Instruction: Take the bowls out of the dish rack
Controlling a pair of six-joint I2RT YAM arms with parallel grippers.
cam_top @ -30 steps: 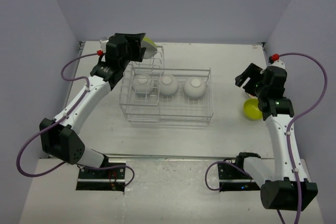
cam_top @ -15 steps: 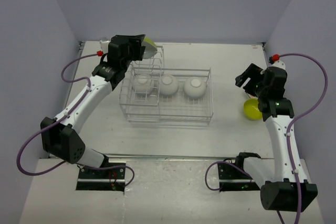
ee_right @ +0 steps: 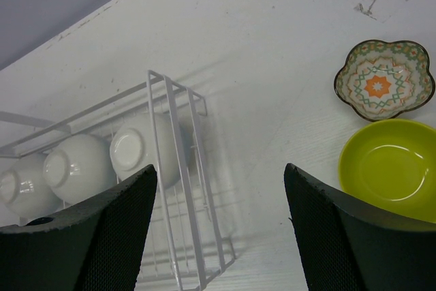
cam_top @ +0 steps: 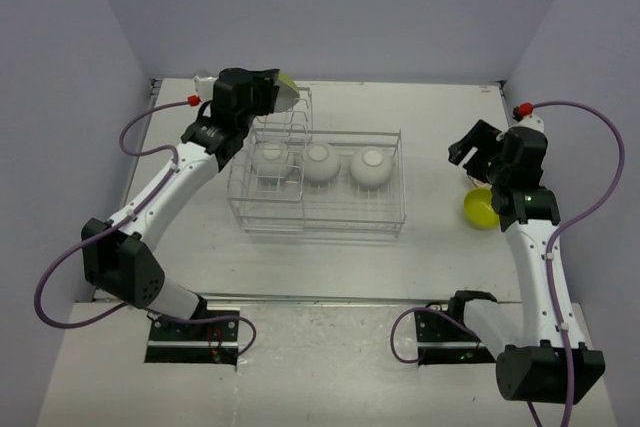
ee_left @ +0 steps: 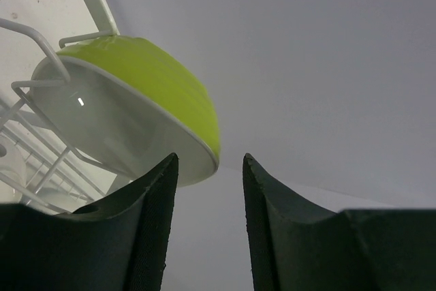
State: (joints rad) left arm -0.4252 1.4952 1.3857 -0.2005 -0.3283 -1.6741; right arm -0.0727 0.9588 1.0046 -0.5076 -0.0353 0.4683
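The white wire dish rack (cam_top: 330, 230) holds three white bowls upside down (cam_top: 271, 158) (cam_top: 320, 161) (cam_top: 369, 168). A lime-yellow bowl (cam_top: 287, 89) stands tilted in the rack's tall slotted end. My left gripper (cam_top: 272, 89) is open right at it. In the left wrist view the bowl's rim (ee_left: 204, 141) reaches between my open fingertips (ee_left: 210, 163), nearer the left one. My right gripper (cam_top: 470, 145) is open and empty above the table, right of the rack. A second lime-yellow bowl (ee_right: 392, 168) and a patterned bowl (ee_right: 383, 80) sit upright on the table.
The rack's right end (ee_right: 178, 168) and the white bowls (ee_right: 139, 155) show in the right wrist view. In the top view the second lime bowl (cam_top: 480, 209) lies beside my right arm, which hides the patterned bowl. Walls enclose the table on three sides.
My left gripper has edged a little to the right, closer onto the lime-yellow bowl in the rack. The right arm has not moved.
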